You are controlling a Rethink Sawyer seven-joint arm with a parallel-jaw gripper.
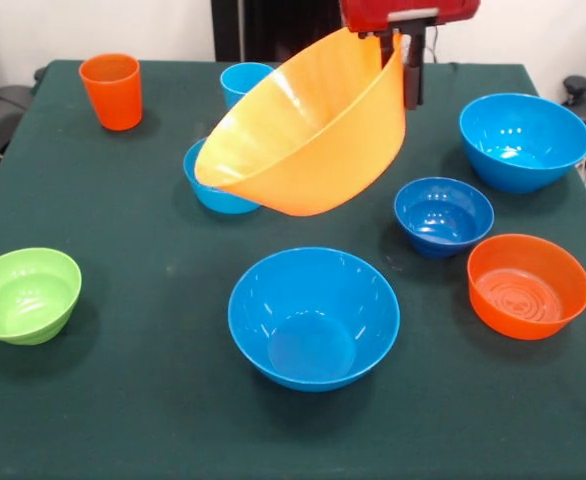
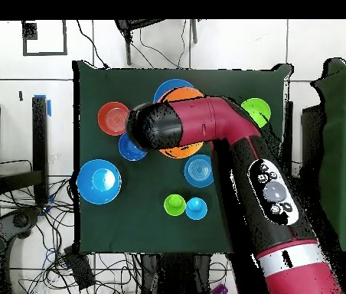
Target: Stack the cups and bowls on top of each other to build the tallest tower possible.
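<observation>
Front view shows the gripper [image 1: 401,62] clamped on the rim of one big yellow-orange bowl [image 1: 308,135], held tilted in the air above the green table [image 1: 153,390]. Six more bowls sit on the cloth: two large bright blue ones [image 1: 313,318] [image 1: 524,140], one dark blue [image 1: 443,215], one orange [image 1: 528,285], one lime green [image 1: 25,295], and one light blue [image 1: 213,190] partly hidden behind the lifted bowl. Two cups show here, orange [image 1: 112,90] and light blue [image 1: 245,82]; overhead adds a third, lime green cup [image 2: 174,204]. Nothing is stacked.
</observation>
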